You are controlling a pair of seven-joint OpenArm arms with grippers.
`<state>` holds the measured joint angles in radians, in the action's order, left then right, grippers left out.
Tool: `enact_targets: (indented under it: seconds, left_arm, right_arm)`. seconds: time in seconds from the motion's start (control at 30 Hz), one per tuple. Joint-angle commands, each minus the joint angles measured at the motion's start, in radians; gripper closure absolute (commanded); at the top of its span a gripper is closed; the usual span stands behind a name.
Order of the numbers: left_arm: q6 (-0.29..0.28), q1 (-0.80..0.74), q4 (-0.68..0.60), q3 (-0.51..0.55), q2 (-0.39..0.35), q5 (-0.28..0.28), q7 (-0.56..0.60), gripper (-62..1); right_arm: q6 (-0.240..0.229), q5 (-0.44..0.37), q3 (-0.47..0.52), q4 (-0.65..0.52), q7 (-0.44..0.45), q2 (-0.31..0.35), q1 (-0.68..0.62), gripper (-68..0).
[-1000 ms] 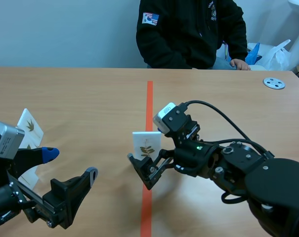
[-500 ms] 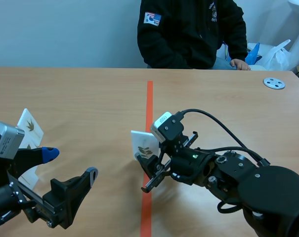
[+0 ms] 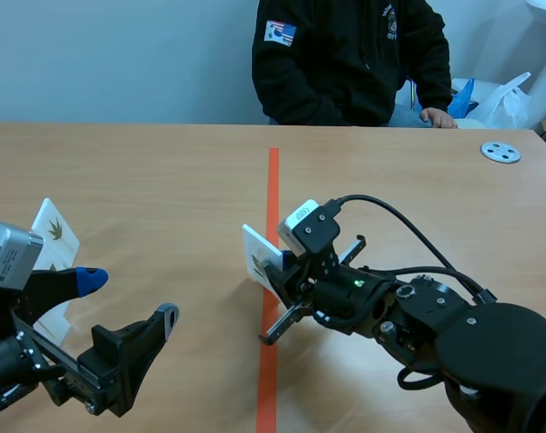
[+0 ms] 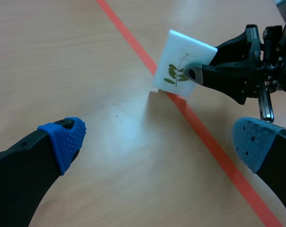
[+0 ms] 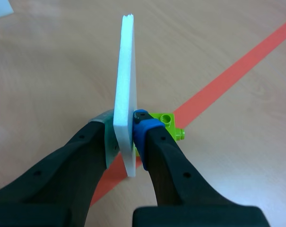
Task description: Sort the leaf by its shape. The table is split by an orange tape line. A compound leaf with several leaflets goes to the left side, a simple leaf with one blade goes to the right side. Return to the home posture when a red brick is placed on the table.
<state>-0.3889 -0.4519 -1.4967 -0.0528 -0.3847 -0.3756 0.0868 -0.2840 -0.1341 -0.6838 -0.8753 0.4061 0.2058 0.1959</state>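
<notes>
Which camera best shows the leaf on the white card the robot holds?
The left wrist view: the leaf card faces it, leaflets plain. The scene view sees it slanted; the right wrist view only its edge.

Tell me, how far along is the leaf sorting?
Done: one leaf card sits on the left side. In hand: the right gripper is shut on a white card with a many-leaflet sprig, held over the orange line. Left: put it down on the left side. No red brick shows.

Smooth wood-grain desk [image 3: 146,180] with a faint sheen; matt white foam-like card [image 4: 190,53]; glossy green plastic brick [image 5: 167,122]; dotted blue rubbery pads [image 4: 67,137]; matt orange tape [image 3: 273,180].
</notes>
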Motion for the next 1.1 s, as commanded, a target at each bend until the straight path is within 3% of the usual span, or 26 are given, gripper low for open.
enact_targets:
  seconds: [0.0,0.2,0.3,0.53,0.7,0.93,1.07]
  left_arm:
    - [-0.003,0.0,-0.029,0.002,0.005,-0.007,0.021,-62.3]
    - [-0.003,0.0,-0.029,0.002,0.005,-0.007,0.021,-62.3]
    - [-0.003,0.0,-0.029,0.002,0.005,-0.007,0.021,-62.3]
    - [-0.003,0.0,-0.029,0.002,0.005,-0.007,0.021,-62.3]
    - [-0.003,0.0,-0.029,0.002,0.005,-0.007,0.021,-62.3]
    - [-0.003,0.0,-0.029,0.002,0.005,-0.007,0.021,-62.3]
    - [-0.003,0.0,-0.029,0.002,0.005,-0.007,0.021,-62.3]
  right_arm:
    - [0.0,-0.006,0.008,-0.035,0.026,0.014,0.014,-1.7]
    - [-0.005,-0.008,0.049,-0.165,0.034,0.096,-0.024,-1.7]
    - [-0.035,-0.008,0.118,-0.258,0.031,0.145,-0.07,-1.7]
    - [-0.113,-0.116,0.36,-0.426,-0.027,0.223,-0.19,-1.7]
    - [-0.163,-0.217,0.567,-0.465,-0.088,0.237,-0.256,-1.7]
    - [-0.149,-0.324,0.778,-0.453,-0.216,0.237,-0.299,-1.7]
    - [-0.055,-0.346,0.803,-0.39,-0.221,0.238,-0.294,-1.8]
